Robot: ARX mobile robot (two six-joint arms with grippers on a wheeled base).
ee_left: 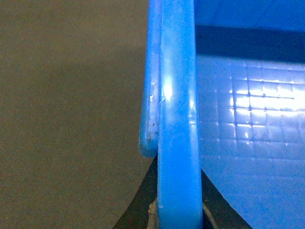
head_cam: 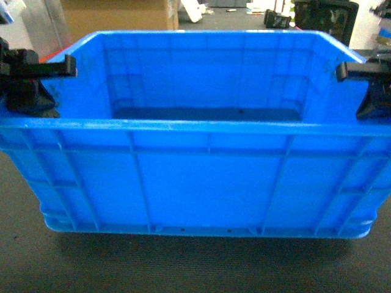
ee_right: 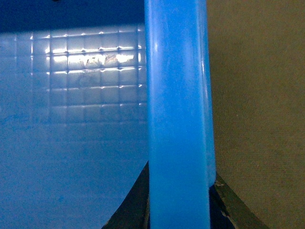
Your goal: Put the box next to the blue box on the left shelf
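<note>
Box (head_cam: 201, 183) position: central in the head view, long ribbed wall facing the camera, open top up, interior empty, with dark grey floor (head_cam: 183, 268) visible below its bottom edge — whether it rests on that floor or is raised off it cannot be told. Left end effector (head_cam: 61, 66) is clamped on the rim of the box's left end wall; in the left wrist view the thick blue rim (ee_left: 176, 143) runs straight between the two dark fingers (ee_left: 138, 210), one on each side. Right end effector (head_cam: 343, 72) grips the rim of the right end wall likewise — the right wrist view shows the rim (ee_right: 178, 119) passing between its fingers (ee_right: 131, 205), with the gridded box bottom (ee_right: 71, 119) on one side and floor on the other. Cardboard carton (head_cam: 116, 15) and dark equipment stand beyond the box's far wall.
</note>
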